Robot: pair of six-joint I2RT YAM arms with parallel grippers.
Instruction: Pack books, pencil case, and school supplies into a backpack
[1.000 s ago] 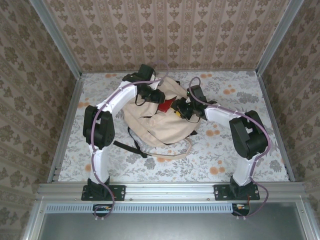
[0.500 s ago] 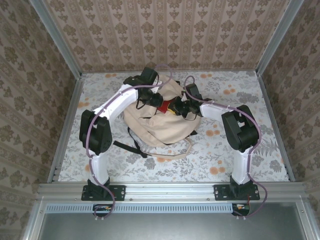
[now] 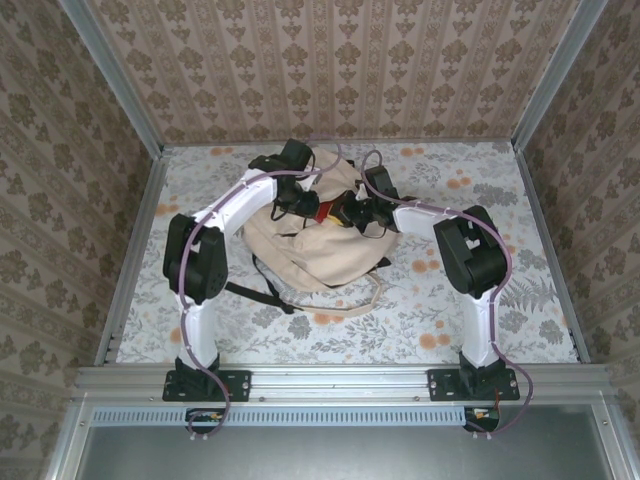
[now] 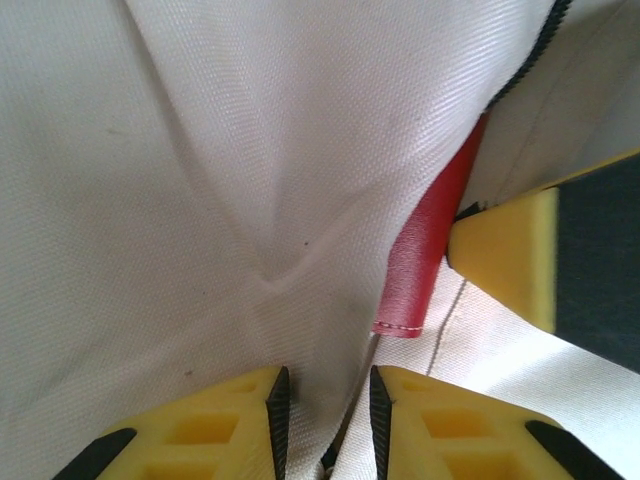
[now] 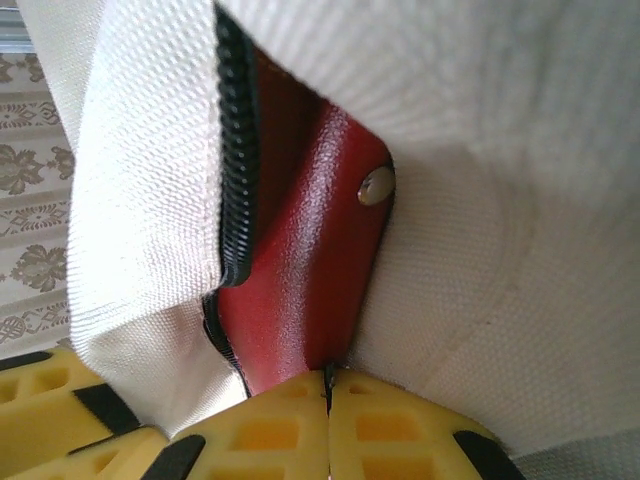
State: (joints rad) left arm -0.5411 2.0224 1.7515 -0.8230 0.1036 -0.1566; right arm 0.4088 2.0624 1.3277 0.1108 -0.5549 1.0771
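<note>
Now we note right gripper [image 5: 328, 385] has just clamped shut on red school supplies [image 5: 310, 250], half inside backpack [image 3: 310, 255] mouth beside zipper [image 5: 235, 150]. Left gripper [image 4: 325, 400] has narrowed, still part open over canvas. We judge: push deeper next.

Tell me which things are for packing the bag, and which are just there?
For the job: backpack, red flat item, left gripper, right gripper.
Just there: flowery table cover, patterned walls.
</note>
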